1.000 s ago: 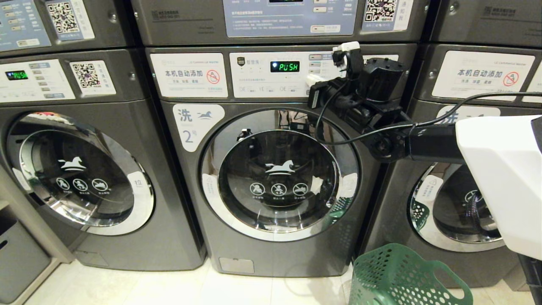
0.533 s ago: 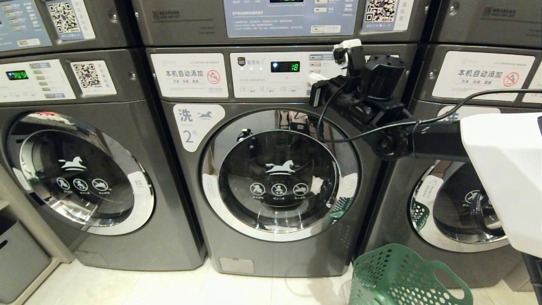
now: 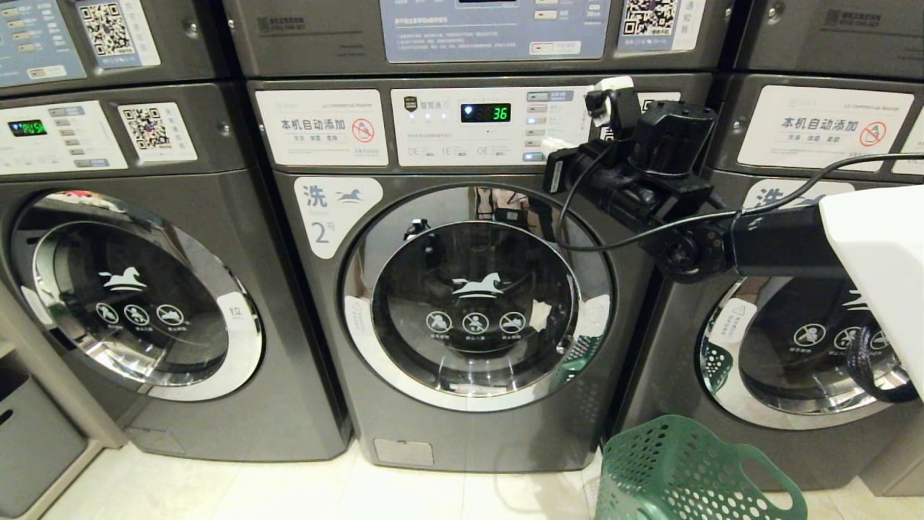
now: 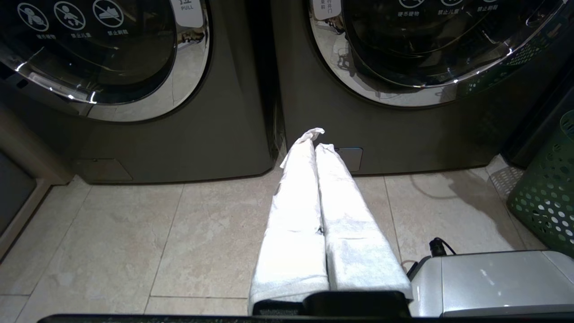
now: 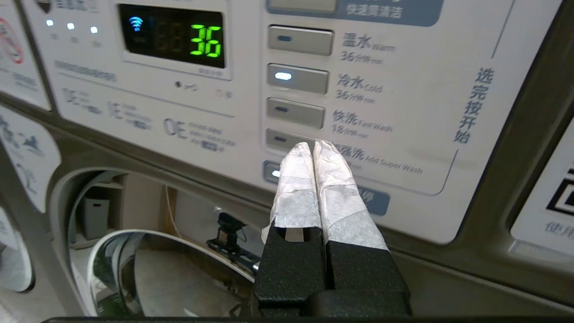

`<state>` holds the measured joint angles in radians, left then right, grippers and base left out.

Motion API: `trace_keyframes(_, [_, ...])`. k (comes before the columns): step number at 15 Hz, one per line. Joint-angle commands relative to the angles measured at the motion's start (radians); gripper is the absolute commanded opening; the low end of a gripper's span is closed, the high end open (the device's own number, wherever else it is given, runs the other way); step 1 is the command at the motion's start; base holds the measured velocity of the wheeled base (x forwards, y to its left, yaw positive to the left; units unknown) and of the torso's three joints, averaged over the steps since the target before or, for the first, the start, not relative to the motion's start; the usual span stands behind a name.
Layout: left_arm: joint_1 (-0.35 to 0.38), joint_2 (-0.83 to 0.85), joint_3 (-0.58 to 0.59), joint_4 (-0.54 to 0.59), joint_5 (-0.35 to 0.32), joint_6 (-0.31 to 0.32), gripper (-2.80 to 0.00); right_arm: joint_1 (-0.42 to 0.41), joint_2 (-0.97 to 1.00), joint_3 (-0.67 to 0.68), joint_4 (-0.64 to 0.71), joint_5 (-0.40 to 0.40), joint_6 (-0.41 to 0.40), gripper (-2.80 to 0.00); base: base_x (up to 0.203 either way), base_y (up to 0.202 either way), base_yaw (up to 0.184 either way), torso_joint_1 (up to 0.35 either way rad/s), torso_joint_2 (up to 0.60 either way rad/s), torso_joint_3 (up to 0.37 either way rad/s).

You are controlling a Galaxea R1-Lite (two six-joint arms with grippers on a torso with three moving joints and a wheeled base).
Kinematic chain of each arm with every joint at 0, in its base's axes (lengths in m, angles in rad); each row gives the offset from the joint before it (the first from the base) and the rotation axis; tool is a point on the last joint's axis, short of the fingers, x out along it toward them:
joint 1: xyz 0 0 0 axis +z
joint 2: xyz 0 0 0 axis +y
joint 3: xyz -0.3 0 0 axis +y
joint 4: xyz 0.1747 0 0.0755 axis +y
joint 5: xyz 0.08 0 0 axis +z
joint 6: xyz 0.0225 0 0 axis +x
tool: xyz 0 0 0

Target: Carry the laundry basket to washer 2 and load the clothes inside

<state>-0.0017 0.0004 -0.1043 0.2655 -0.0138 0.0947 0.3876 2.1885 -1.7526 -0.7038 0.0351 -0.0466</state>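
Laundromat wall of stacked grey washers faced us. Washer 2 (image 3: 462, 289) door shut, green laundry basket (image 3: 686, 469) parked on floor at its lower right. Display (image 3: 486, 113) went from PUSH to 18 to 36; cold-wash button (image 5: 297, 77) lit. Our right gripper (image 5: 314, 150), jaws pressed together, backed slightly off panel. Left gripper (image 4: 314, 139) jaws closed, hung low over floor. We judged loading done, cycle selected.

We see a green basket (image 3: 693, 473) dotted with round holes, dark grey washers (image 3: 462, 289) with chrome-ringed doors (image 3: 476, 296), green digits on a black display (image 3: 486, 113), and pale beige floor tiles (image 4: 112, 237).
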Motion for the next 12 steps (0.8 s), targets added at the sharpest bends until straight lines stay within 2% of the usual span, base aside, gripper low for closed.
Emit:
trace_keyframes(1, [0.0, 0.0, 0.0, 0.001, 0.0, 0.0, -2.8, 0.005, -0.036, 0.045, -0.021, 0.005, -0.001, -2.8, 0.0, 0.0, 0.0, 0.0, 0.0, 0.0])
trace_keyframes(10, [0.0, 0.0, 0.0, 0.001, 0.0, 0.0, -2.8, 0.005, 0.007, 0.032, -0.019, 0.012, -0.001, -2.8, 0.0, 0.0, 0.0, 0.0, 0.0, 0.0])
trace_keyframes(12, [0.0, 0.0, 0.0, 0.001, -0.001, 0.0, -2.8, 0.007, 0.033, -0.008, -0.017, 0.012, -0.001, -2.8, 0.0, 0.0, 0.0, 0.0, 0.0, 0.0])
